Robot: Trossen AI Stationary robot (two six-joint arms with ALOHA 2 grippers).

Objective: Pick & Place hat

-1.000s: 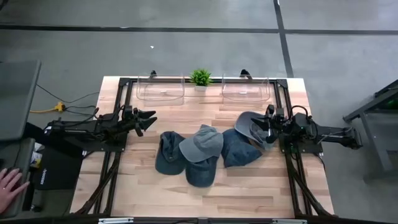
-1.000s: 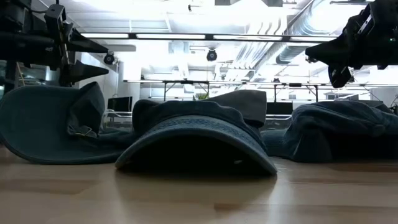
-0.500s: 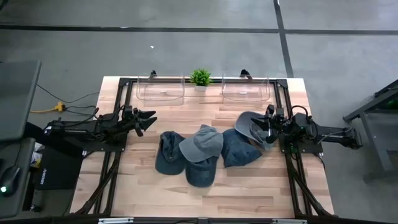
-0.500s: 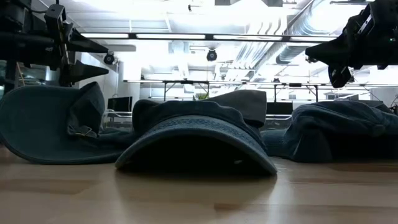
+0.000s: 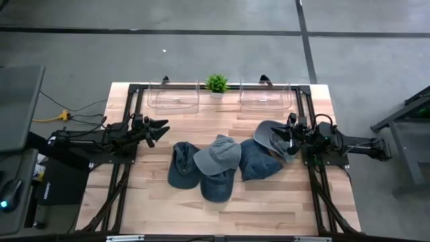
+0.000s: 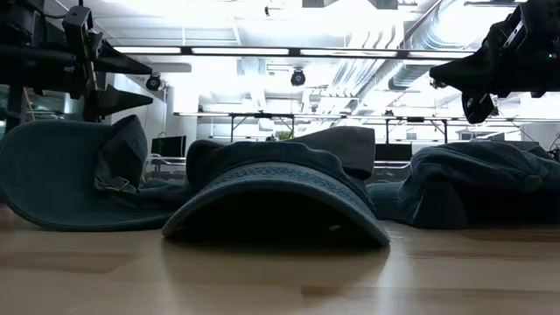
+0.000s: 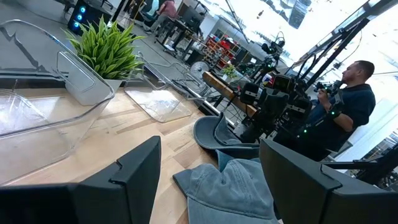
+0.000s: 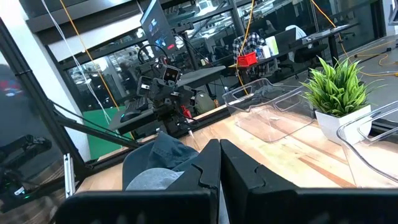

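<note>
This looks like a robotics lab or test workshop set inside a large industrial hall: a pale wooden-slat table stands on a grey concrete floor marked with dark lines, and the low view shows bright strip lights and silver ventilation ducts under an open ceiling. Beyond the table stand more dark robot arm rigs on stands, long work benches and a person in dark clothes holding what may be a controller. A small green potted plant in a white pot sits at the table's far edge between two clear plastic bins.
</note>
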